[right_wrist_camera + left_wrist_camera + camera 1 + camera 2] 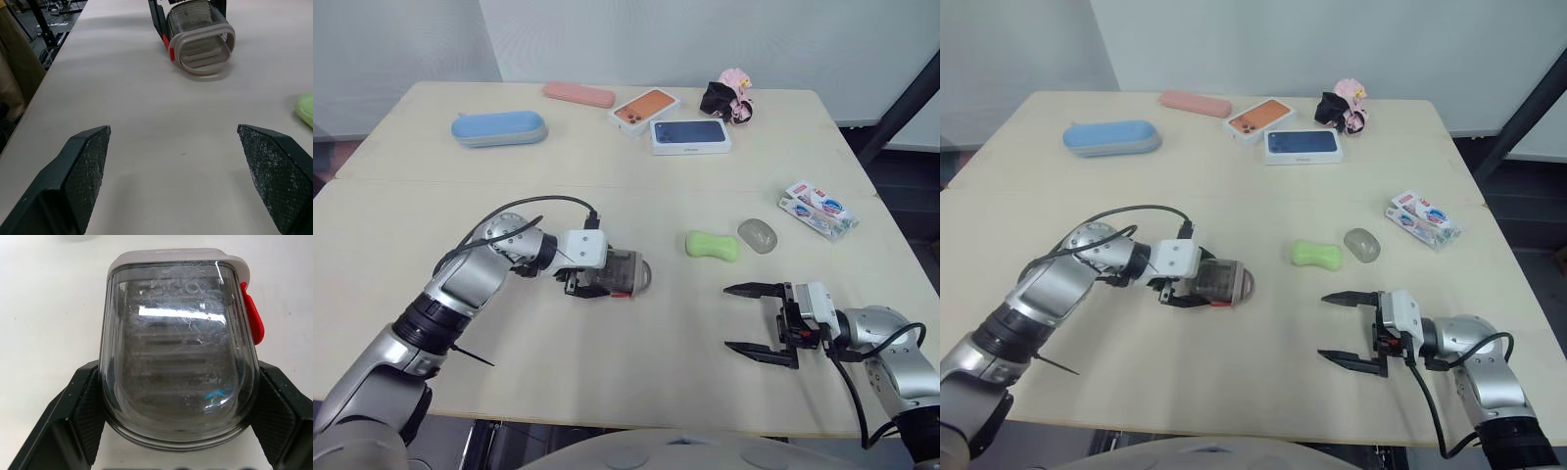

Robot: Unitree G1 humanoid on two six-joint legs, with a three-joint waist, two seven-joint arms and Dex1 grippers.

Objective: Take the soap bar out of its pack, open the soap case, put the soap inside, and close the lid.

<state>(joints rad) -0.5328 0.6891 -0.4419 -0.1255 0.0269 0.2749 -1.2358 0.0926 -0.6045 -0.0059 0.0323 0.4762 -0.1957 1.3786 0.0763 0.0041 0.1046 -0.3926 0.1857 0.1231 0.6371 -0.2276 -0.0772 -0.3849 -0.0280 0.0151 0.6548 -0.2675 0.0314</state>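
The left pincer (602,277) is clamped across the sides of the clear grey soap case (628,272), which is held tipped at a slant with its open, pale-rimmed mouth turned down toward the robot's right, probably so that the ribbed tray inside slides out. The green soap bar (713,244) lies bare on the surface just beside a grey oval piece (757,235), likely the case's lid, with the soap pack (818,210) further to the right. The right pincer (729,317) hovers low, near the soap, spread wide and empty, seemingly ready to collect it.
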